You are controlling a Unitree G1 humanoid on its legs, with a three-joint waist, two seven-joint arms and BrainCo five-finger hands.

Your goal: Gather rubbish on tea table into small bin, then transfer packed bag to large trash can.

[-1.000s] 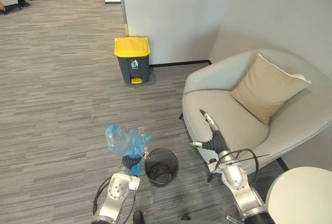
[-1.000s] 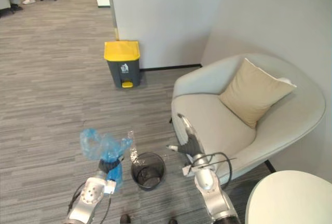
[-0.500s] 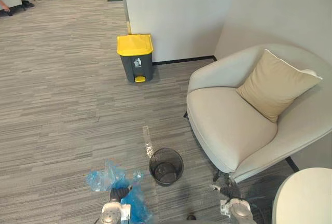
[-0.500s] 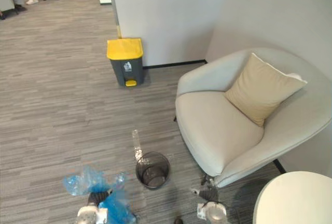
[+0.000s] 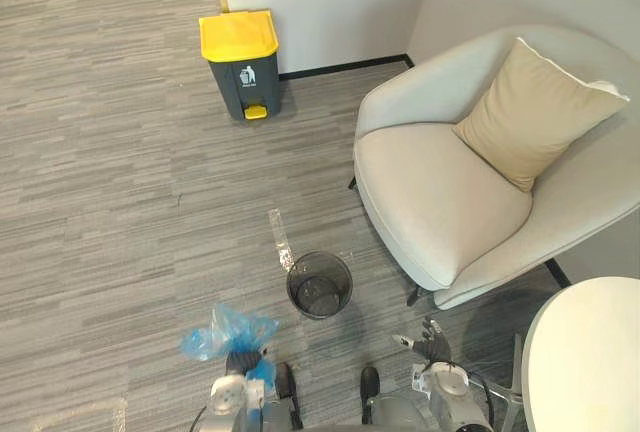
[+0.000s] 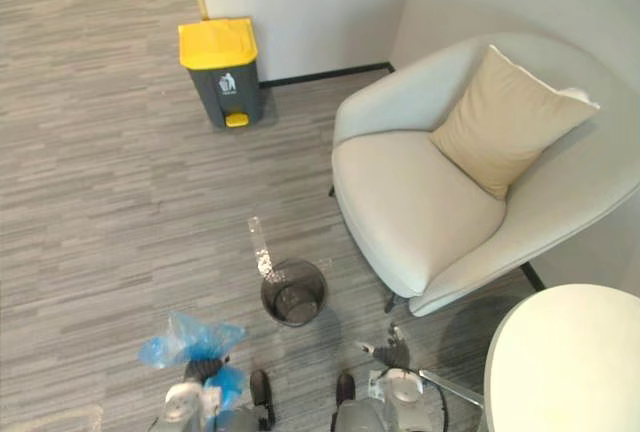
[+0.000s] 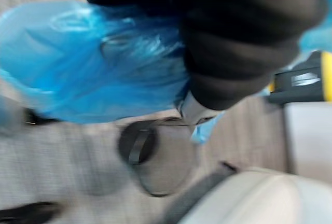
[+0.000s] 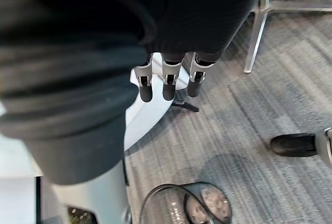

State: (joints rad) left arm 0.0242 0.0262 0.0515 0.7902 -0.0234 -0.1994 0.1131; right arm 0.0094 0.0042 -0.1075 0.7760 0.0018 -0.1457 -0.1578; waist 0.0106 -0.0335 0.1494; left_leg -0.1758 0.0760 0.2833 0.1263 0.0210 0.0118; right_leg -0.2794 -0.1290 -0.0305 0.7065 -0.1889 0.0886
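Your left hand [image 5: 242, 363] clamped the blue bag [image 5: 228, 330]; your right hand [image 8: 168, 79] hung with fingers loose. You needed a firm grip to reach the yellow-lidded bin [image 5: 240, 62], far beyond them.

You have the blue bag [image 5: 228, 330] gripped in the left hand [image 5: 241, 361] at the near left. It is a thin, translucent, crumpled plastic sack. Its neck is bunched at the hand, its loose top puffs up above, and a smaller fold hangs just below.

The small bin [image 5: 319, 284] is a round, black wire-mesh basket. It stands upright on the carpet, a little right of the bag and farther off, not touching it.

The large trash can [image 5: 240, 62] is dark grey, with a closed yellow lid and a yellow pedal. It stands at the far left against the wall, well apart from both.

The tea table [image 5: 590, 352] shows its round white top at the near right.
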